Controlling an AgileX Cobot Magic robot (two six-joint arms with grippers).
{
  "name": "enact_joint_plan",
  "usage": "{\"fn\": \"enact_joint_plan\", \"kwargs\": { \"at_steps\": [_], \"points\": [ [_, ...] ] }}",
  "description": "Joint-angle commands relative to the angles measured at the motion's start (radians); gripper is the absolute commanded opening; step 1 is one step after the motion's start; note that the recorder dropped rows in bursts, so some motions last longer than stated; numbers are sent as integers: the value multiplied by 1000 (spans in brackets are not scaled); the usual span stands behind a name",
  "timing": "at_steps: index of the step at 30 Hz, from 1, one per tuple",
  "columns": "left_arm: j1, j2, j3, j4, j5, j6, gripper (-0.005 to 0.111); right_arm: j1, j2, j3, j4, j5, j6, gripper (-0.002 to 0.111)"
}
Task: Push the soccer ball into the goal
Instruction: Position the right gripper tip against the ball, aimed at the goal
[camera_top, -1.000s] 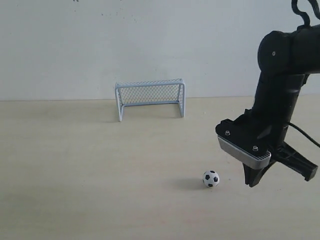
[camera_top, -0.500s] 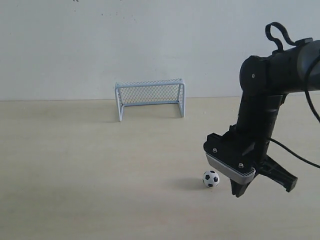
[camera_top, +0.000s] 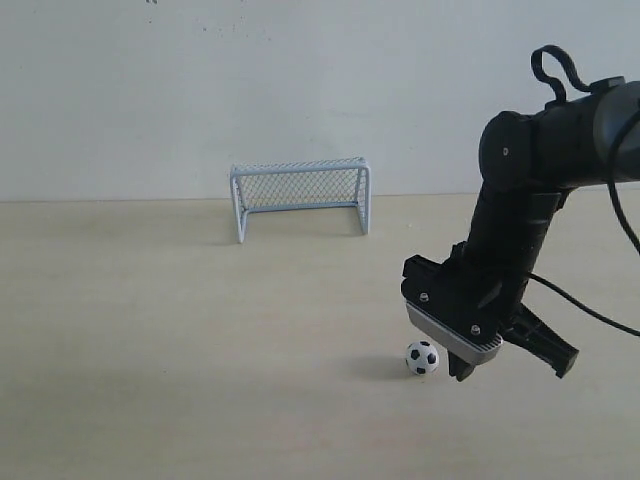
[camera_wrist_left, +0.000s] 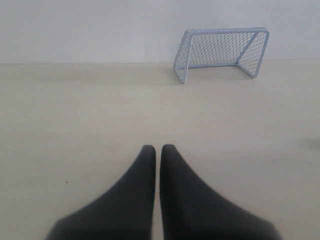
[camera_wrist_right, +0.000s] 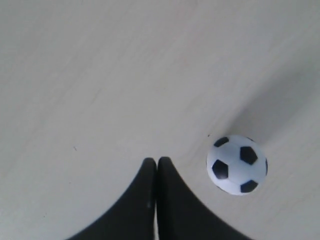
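The small black-and-white soccer ball (camera_top: 422, 357) rests on the pale table, well in front of the white-framed mesh goal (camera_top: 301, 196) that stands by the back wall. My right gripper (camera_top: 461, 373) is shut and empty, its black tips just to the right of the ball, a small gap apart. In the right wrist view the ball (camera_wrist_right: 237, 164) lies beside the closed right gripper (camera_wrist_right: 156, 161). The left wrist view has my left gripper (camera_wrist_left: 157, 148) shut with nothing in it, and the goal (camera_wrist_left: 223, 52) far ahead; that arm is out of the exterior view.
A plain white wall (camera_top: 300, 90) runs behind the goal. The light wooden table (camera_top: 150, 330) stretches bare between ball and goal. A black cable (camera_top: 600, 305) trails from the right arm.
The right arm has swung left and lower, bringing its shut tips from well right of the ball to right next to it. The ball and goal have not moved.
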Motion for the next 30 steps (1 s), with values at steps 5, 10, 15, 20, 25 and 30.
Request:
{"fn": "enact_joint_plan", "kwargs": {
  "at_steps": [5,10,15,20,25,30],
  "points": [
    [0,-4,4,-8,0,5,4,0,43,0,-6,4,-9,0],
    [0,-4,4,-8,0,5,4,0,54,0,-6,-42,-10,0],
    [0,-4,4,-8,0,5,4,0,54,0,-6,-58,-18,0],
    [0,-4,4,-8,0,5,4,0,54,0,-6,-32,-16,0],
    [0,-4,4,-8,0,5,4,0,54,0,-48,47,-7,0],
    [0,-4,4,-8,0,5,4,0,54,0,-76,81,23,0]
  ]
}}
